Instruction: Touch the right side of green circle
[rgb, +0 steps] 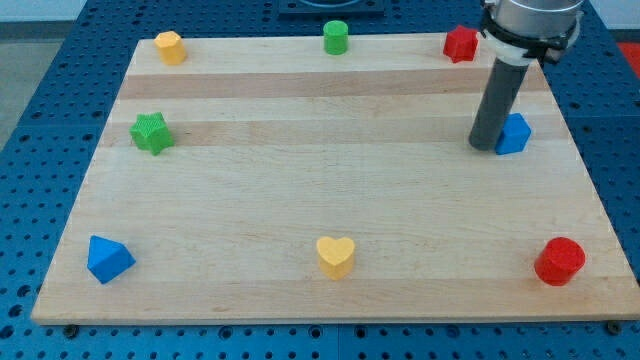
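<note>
The green circle (335, 37) is a short green cylinder at the view's top edge of the wooden board (300, 190), near the middle. My tip (484, 146) is the lower end of a dark rod at the view's right. It rests on the board far to the right of and below the green circle. It stands just left of a blue block (515, 134), touching or nearly touching it.
A red block (460, 44) sits at the top right, a yellow block (170, 47) at the top left. A green star (151, 133) is at the left. A blue triangle-like block (107, 259), a yellow heart (336, 256) and a red cylinder (559, 262) line the bottom.
</note>
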